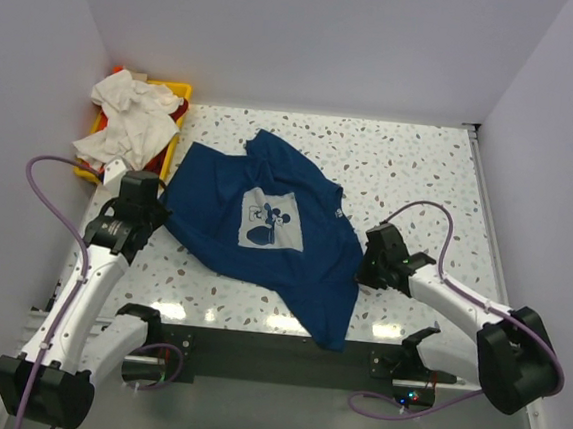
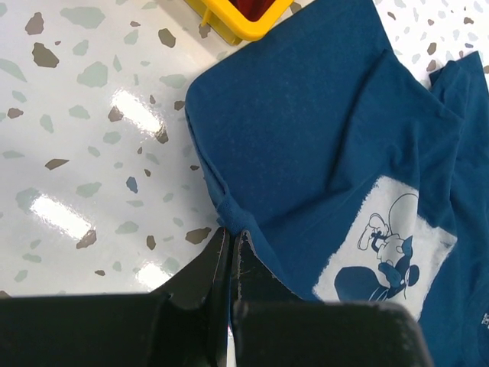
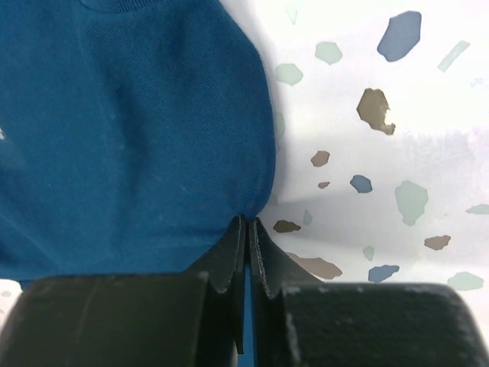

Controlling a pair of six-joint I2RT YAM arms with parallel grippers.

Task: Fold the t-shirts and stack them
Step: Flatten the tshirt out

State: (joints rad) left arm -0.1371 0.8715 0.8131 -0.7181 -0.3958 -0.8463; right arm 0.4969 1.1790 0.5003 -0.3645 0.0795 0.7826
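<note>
Tool, left: your left tool (image 2: 231, 238) has its fingers pressed together on a bunched bit of hem at the left edge of the navy t-shirt (image 1: 292, 265). Only a small pinch of cloth sits at the tips.
Tool, right: your right tool (image 3: 246, 226) is clamped the same way on the shirt's right edge, with a sliver of blue showing between the fingers.
Shirt position: it lies face up and skewed across the middle of the tabletop (image 1: 411, 170), with the pale print (image 1: 271, 220) on top. One corner droops over the near edge between the arm bases.
Other shirts: white t-shirts (image 1: 129, 115) are heaped in the yellow tray (image 1: 184, 89) at the far left corner, near your left tool and well apart from your right.
Handling: treat it as light, limp and soft. It won't hold a shape, so it will probably sag from wherever you grip it and drag on the tabletop in wrinkles rather than slide flat.
Where to hold: go for edges, meaning the hem, sleeve ends or shoulder seams, where the doubled cloth gives the fingers more to bite. Both of your current holds look shallow.
Risk: pulling the two sides apart hard could tug the fabric out of one pinch. Lift both sides evenly with gentle tension, and watch the hanging corner, which could drag more cloth off the edge.
</note>
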